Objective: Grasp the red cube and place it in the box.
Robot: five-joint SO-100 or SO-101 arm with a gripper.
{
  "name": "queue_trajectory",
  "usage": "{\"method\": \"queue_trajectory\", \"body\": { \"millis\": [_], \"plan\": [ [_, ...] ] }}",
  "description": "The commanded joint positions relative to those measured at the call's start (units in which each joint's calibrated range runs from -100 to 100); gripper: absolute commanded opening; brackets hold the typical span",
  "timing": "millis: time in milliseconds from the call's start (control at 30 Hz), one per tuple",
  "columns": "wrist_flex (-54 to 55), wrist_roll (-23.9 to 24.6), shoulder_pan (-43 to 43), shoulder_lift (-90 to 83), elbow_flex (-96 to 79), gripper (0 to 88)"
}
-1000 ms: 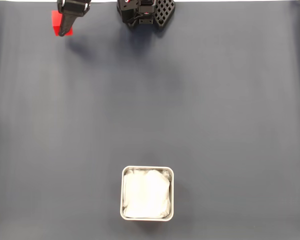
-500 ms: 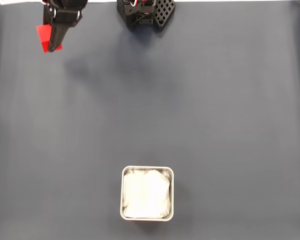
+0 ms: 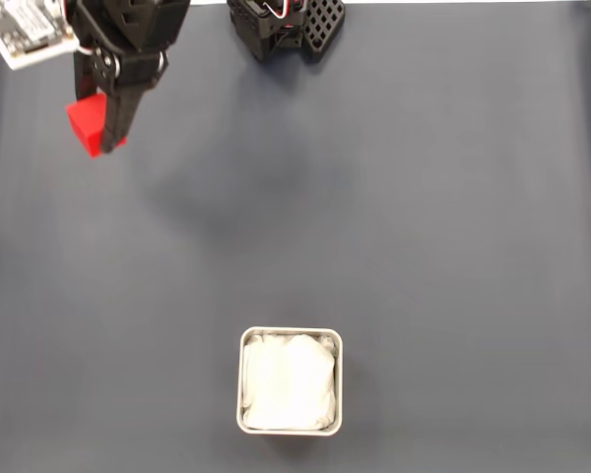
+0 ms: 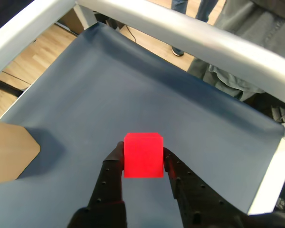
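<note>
While the dark blue-grey worktop (image 3: 424, 227) spans the whole fixed view, its covering reads in the wrist view as a sheet with a raised edge at the right and far side. A pale metal frame bar (image 4: 190, 33) crosses the top of the wrist view, with wooden floor (image 4: 33, 61) past the sheet's left edge and a person's legs and grey clothing (image 4: 247, 42) behind the bar. The arm's black base (image 3: 286, 25) sits at the top edge of the fixed view, centre-left. The box (image 3: 242, 384) stands low in the fixed view, a bit left of centre, square, pale rim, white crumpled lining inside, well apart from the arm. A white circuit board (image 3: 25, 30) on the arm shows at the top left corner of the fixed view. The hand (image 3: 103, 133) is at upper left in the fixed view, black fingers pointing down the picture. In the wrist view the hand (image 4: 143, 164) is closed on the red cube (image 4: 142, 154), one finger (image 4: 113, 166) pressed to its left face, the other to its right face. Red cube (image 3: 86, 123) in the fixed view sits at the hand's tip, upper left, far from the box. A soft shadow on the worktop lies to its lower right, apart from the cube, so it looks lifted off the surface.
</note>
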State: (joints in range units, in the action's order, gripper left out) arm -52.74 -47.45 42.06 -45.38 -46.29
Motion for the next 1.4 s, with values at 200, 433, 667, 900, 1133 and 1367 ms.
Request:
{"method": "queue_trajectory", "body": {
  "millis": [200, 433, 667, 900, 1133, 1367],
  "plan": [
    [1.5, -0.5, -7.9, 8.1, 14.2, 9.1],
    [2.0, -0.7, -12.7, 16.2, 24.9, 9.1],
    [2.3, -1.0, -16.5, 22.5, 32.9, 9.1],
    [3.2, -1.7, -19.4, 28.0, 39.4, 9.1],
    [4.9, -2.2, -22.5, 31.7, 43.4, 9.1],
    [8.0, -2.4, -25.3, 31.0, 40.0, 9.0]
  ]
}}
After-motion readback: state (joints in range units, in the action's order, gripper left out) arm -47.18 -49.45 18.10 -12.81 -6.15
